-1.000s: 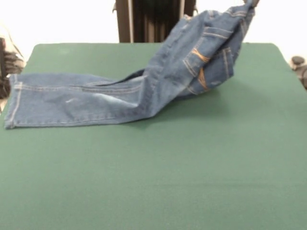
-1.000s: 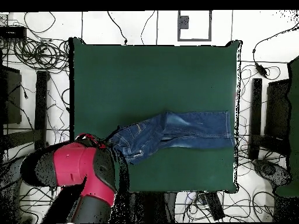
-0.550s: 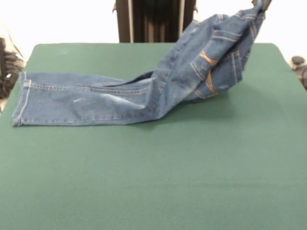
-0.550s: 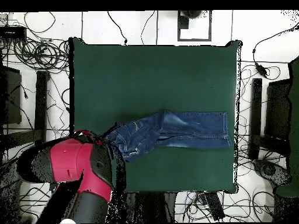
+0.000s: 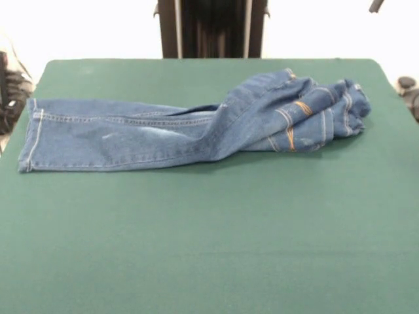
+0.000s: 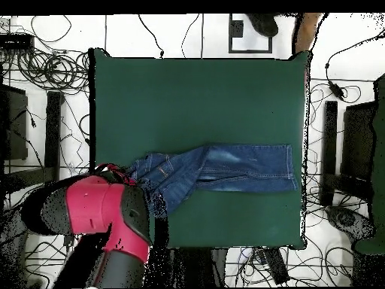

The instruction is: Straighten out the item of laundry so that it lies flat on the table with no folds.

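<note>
We see a small pair of blue denim jeans with orange stitching lying on a wide, dark green, felt-covered worktop. From the front camera, the legs stretch flat toward the left side, one over the other, with the hems squared off near the worktop's left edge and pale faded patches along the cloth. The waist end sits at the right, bunched into a rumpled heap of folds (orange seam lines curve across it), so that end is not flat. The whole garment rests in the far half of the worktop, and the near half is bare green cloth.

From the overhead camera, we see the jeans running across the lower part of the worktop, hems near the right edge and the crumpled waist at the left. The robot's bulky red and black arm looms over the lower left corner, its housing covering the edge of the waist heap.

In the front view, only a small dark tip of the end effector shows at the top right corner, well above the jeans and apart from them. We cannot tell how far it is open, and nothing visible hangs from it.
</note>
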Controlling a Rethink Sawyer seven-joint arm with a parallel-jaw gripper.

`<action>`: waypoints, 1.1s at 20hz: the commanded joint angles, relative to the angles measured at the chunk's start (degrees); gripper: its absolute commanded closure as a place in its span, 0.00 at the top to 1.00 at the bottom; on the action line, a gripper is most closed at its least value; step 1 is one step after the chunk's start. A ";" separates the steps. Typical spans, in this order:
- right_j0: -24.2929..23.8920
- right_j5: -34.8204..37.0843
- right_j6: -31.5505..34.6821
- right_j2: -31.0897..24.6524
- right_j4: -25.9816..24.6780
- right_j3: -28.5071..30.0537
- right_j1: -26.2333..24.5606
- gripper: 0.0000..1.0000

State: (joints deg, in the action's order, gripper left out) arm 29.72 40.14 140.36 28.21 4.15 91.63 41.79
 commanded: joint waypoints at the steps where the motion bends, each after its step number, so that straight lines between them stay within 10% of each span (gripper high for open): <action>1: -4.43 -0.57 2.72 -3.12 0.26 4.33 4.21 1.00; 10: -15.50 -16.02 -0.81 -7.46 -4.27 14.48 5.47 1.00; 22: -18.97 -29.53 7.09 -11.87 -2.03 20.90 -0.91 1.00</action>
State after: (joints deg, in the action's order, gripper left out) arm 10.73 13.48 140.36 27.06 2.38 102.55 47.52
